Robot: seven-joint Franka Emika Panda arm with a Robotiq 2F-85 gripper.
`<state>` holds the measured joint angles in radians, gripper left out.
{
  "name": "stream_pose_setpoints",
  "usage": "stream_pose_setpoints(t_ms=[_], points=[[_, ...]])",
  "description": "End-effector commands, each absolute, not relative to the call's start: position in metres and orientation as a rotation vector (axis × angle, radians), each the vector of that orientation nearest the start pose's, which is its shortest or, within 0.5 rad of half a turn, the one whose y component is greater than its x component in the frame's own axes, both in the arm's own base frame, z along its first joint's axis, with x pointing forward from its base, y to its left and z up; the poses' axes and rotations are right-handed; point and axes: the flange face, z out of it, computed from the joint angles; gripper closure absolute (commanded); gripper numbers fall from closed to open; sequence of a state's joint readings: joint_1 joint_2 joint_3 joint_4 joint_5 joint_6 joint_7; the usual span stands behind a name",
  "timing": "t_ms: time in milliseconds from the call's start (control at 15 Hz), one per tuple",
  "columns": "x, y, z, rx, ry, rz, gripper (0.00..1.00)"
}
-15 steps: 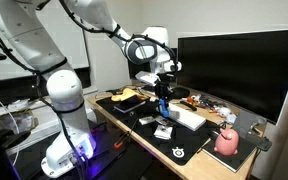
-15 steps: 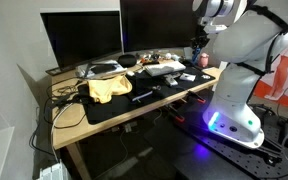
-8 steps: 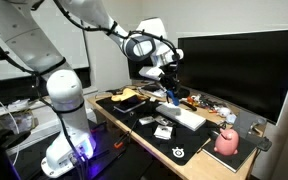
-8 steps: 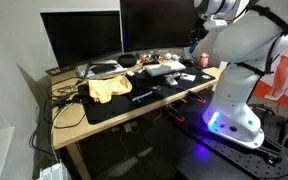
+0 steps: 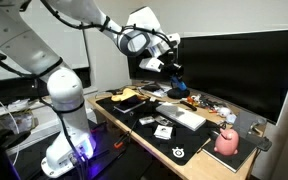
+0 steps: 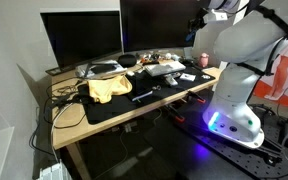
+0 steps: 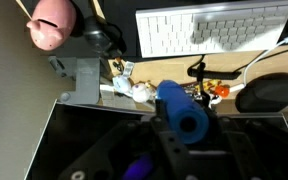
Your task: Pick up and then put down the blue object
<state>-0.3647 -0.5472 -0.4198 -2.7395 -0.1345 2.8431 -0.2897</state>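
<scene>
Wrist view shows your claw (image 7: 182, 120) closed on the blue object (image 7: 180, 106), a finger pressing each side of the short blue cylinder. You are holding it in the air, clear of the desk (image 6: 72, 118). Beneath it lie the white keyboard (image 7: 214, 28) and some small clutter. The pink rounded object (image 7: 52, 22) sits well apart. In an exterior view the arm hangs before the dark monitor (image 5: 234, 70).

The arm (image 5: 79, 14) reaches over the table (image 5: 111, 126). Its claw (image 5: 175, 80) hangs above the white keyboard (image 5: 184, 117), clamped on the blue object (image 5: 176, 87). A pink object (image 5: 227, 142) sits near the table's end, before a dark monitor (image 5: 234, 70).
</scene>
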Motion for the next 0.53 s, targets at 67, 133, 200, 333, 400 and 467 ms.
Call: stream_pose_setpoints(t_ms=[67, 133, 200, 333, 400, 467], points=[[0.277, -0.264, 0.469, -3.022, 0.583, -1.277, 0.91], [0.275, -0.262, 0.475, -3.003, 0.579, -1.326, 0.91], [0.276, -0.262, 0.483, -2.983, 0.578, -1.367, 0.91], [0.277, -0.264, 0.501, -2.946, 0.57, -1.442, 0.91], [0.27, -0.256, 0.5, -2.927, 0.563, -1.478, 0.91], [0.271, -0.256, 0.508, -2.905, 0.553, -1.514, 0.91]])
